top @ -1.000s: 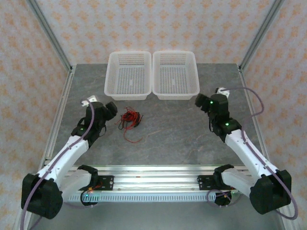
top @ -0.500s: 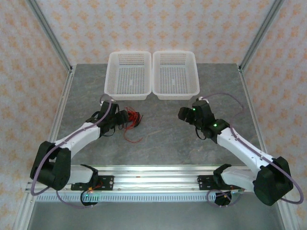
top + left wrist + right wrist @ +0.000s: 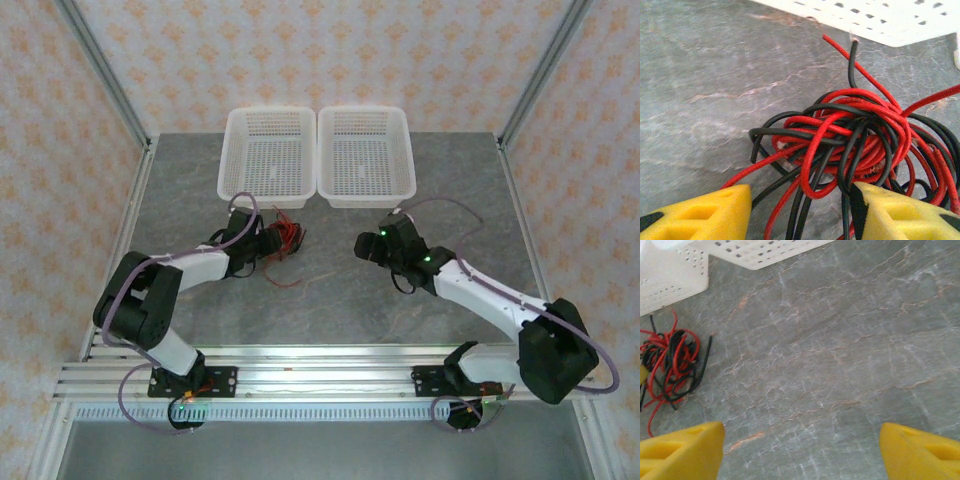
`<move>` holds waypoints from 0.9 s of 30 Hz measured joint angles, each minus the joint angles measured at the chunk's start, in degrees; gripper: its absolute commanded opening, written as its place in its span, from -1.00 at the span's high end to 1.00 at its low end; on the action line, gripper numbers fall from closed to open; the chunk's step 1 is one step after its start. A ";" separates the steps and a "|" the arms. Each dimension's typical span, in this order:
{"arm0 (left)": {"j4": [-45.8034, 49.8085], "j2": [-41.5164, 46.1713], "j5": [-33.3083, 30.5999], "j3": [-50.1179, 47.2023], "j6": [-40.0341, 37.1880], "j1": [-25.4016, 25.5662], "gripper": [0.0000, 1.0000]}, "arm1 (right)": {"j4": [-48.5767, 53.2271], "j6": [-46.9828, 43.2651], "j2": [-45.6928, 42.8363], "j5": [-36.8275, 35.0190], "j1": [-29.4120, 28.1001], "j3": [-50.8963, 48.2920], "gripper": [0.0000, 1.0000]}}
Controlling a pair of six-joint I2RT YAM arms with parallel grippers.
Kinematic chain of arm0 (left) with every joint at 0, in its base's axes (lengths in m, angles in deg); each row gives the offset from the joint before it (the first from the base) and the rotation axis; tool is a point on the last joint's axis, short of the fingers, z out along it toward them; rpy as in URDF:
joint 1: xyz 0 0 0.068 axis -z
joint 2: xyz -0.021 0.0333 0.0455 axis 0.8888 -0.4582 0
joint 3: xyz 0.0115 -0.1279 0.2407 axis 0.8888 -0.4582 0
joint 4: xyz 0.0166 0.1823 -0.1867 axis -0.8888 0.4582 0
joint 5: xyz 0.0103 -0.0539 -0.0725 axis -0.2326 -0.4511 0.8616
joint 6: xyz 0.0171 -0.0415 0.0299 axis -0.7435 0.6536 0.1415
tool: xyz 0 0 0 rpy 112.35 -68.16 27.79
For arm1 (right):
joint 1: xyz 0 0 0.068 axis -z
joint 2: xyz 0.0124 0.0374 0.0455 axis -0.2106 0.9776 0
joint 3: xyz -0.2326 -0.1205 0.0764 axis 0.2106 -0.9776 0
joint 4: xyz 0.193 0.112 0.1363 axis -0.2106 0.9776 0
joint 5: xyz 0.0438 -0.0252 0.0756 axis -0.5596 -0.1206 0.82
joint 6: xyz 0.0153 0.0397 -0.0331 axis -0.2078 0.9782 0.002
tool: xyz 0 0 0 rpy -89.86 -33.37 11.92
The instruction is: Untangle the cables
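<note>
Yellow-tipped left gripper (image 3: 800, 197), jaws apart, straddles the near strands of the cables (image 3: 855, 135), a red-and-black knot left of centre on the grey table (image 3: 340, 300); the right gripper (image 3: 800, 435), jaws also apart, hangs over bare tabletop to the right. Light, limp, springy wire by appearance: best pinched at a free end, such as those pointing toward the far white basket (image 3: 900, 25).

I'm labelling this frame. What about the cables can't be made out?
1. Top view: the cables are too small to count strands; the left claw blends darkly into them.
2. Left wrist view: strands run off the right and bottom edges, some behind the yellow fingers, hiding their ends.
3. Right wrist view: the left edge cuts the tangle.
</note>
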 measured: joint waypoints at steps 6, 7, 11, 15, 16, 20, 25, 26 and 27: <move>-6.23 -2.93 0.85 0.00 -0.66 2.43 0.61 | -3.50 1.95 1.97 0.50 -2.82 0.00 -0.61; -6.88 -3.17 0.83 -0.02 -0.92 3.02 0.71 | -4.55 2.32 2.62 0.70 -3.43 0.00 -0.61; -8.46 -3.28 1.07 -0.37 -1.01 4.90 1.00 | -9.81 3.04 5.97 0.90 -6.38 0.07 -0.62; -9.42 -2.80 1.01 -2.25 -0.96 6.54 1.00 | -14.97 2.89 11.54 0.85 -9.18 2.21 -0.61; -9.46 -2.40 1.01 -2.91 -0.85 6.82 1.00 | -16.06 2.73 12.79 0.83 -9.44 2.93 -0.61; -9.35 2.01 0.98 -6.91 0.37 8.52 1.00 | -19.85 -0.46 18.62 0.26 -9.55 6.88 -0.53; -8.66 9.22 1.01 -10.91 2.58 9.92 1.00 | -21.49 -7.65 26.45 0.72 -9.55 12.79 -0.39; -8.55 10.60 1.03 -11.54 3.13 10.01 1.00 | -21.62 -9.18 27.71 1.33 -9.55 13.66 -0.38; -8.26 11.98 1.03 -12.15 3.58 10.03 1.00 | -21.64 -10.49 28.89 2.19 -9.55 14.34 -0.39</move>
